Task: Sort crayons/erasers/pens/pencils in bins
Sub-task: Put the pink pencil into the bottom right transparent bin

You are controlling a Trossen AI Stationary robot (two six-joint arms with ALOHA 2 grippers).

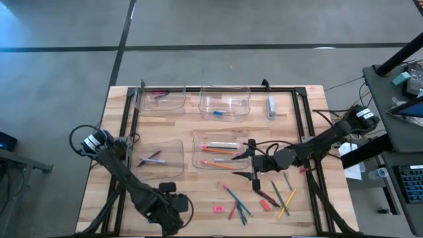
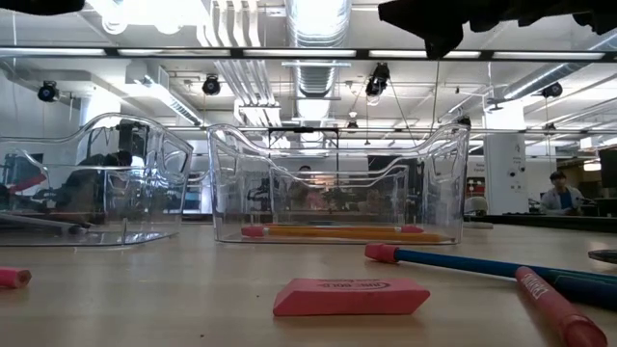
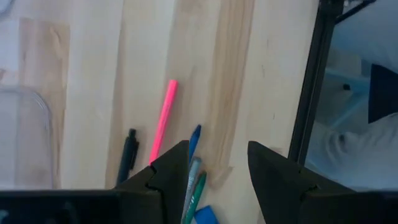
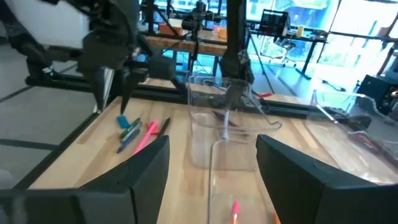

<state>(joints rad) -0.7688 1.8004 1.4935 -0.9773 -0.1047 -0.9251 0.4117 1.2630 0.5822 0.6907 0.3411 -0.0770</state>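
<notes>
I am reporting the sort as partly done. At the far left, the back bin [image 1: 160, 100] is holding a few small reddish pieces, too small to name, and the near bin [image 1: 160, 158] is holding one dark pen and one pale pen. My left gripper [image 3: 217, 168] is hovering low at the table's near edge; its fingers are standing apart with nothing between them, and it is looking over a loose pink pencil [image 3: 163, 121] and a black pen [image 3: 129, 158]. Moving toward the middle, the back centre bin [image 1: 225, 103] is carrying one small blue piece [image 1: 220, 114], and the near centre bin [image 1: 217, 152] is carrying several orange pencils [image 1: 218, 151]. What is waiting on the bare table [image 1: 198, 198] is the larger share, I judge: a pink eraser [image 1: 218, 209], a fan of thin sticks [image 1: 236, 201], a red eraser [image 1: 266, 205] and more pencils [image 1: 286, 202]. My right gripper [image 1: 242, 165] is hanging at the right-hand end of the pencil bin, released and empty. A pale oblong item [image 1: 271, 106] is lying outside the bins at the back right. As for writing, the pink eraser is showing raised lettering on its side in the low view, but I cannot read it; no other label is legible.
</notes>
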